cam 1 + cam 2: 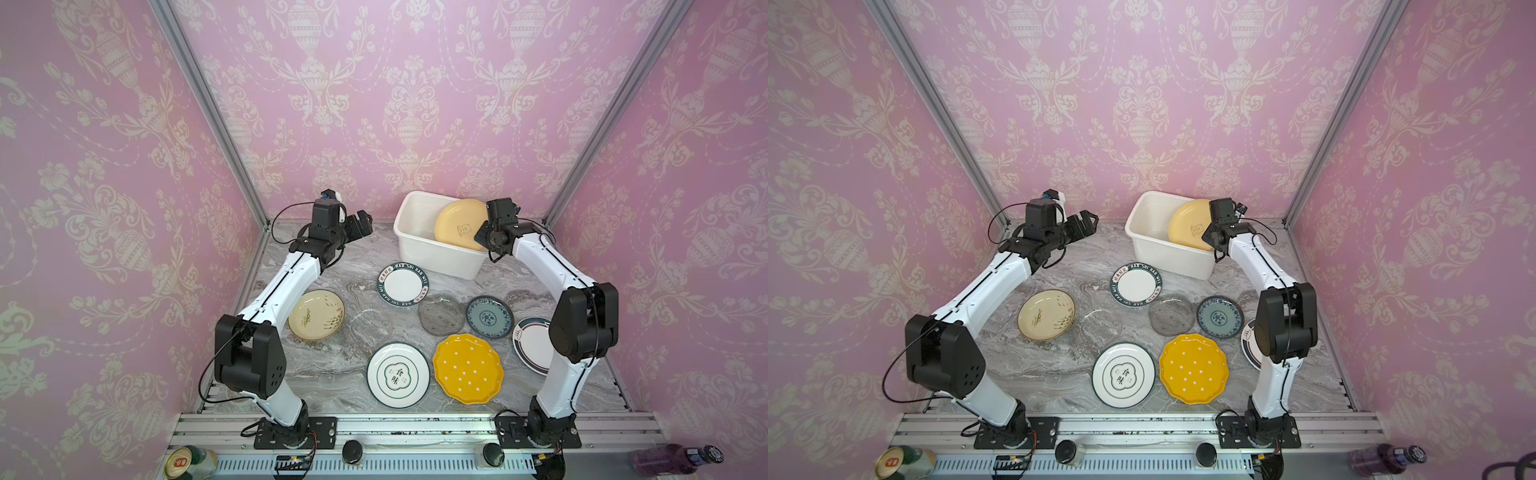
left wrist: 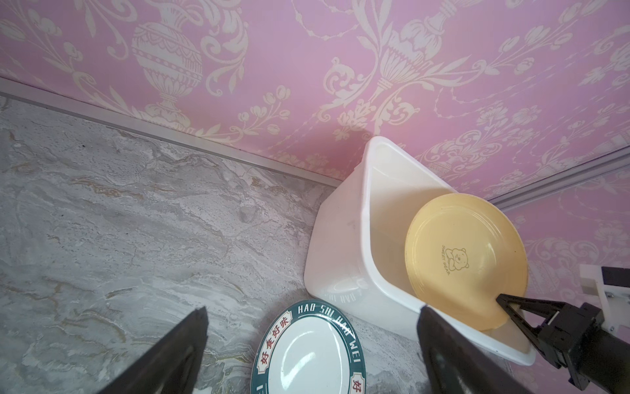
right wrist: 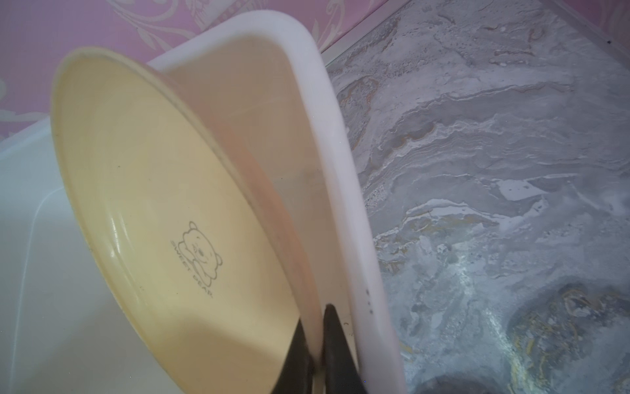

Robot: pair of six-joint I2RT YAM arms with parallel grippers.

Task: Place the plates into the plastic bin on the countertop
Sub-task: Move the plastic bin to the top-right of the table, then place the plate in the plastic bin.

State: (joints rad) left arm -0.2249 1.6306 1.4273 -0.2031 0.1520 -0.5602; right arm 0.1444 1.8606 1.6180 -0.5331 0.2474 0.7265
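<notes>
Hidden: rimmed plate (image 1: 530, 345) lying half behind right elbow (image 1: 582, 324).
Right claw (image 3: 313, 324): pinching bear plate (image 3: 153, 204) edge, bin (image 3: 341, 170) wall just beside.
Left claw (image 2: 313, 308): gaping wide, empty.

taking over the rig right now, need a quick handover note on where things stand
Right pincer: shut on the edge of the pale yellow bear plate, which is tilted inside the bin and not yet released.
Left pincer: open, empty, raised over the countertop beside the bin.
Done: nothing let go in the bin yet.
Left: release the bear plate, then move eight from the countertop: cream plate, clear plate, lettered plate, grey plate, teal plate, dark-rimmed plate partly behind the right arm, white plate with characters, dotted yellow plate.
</notes>
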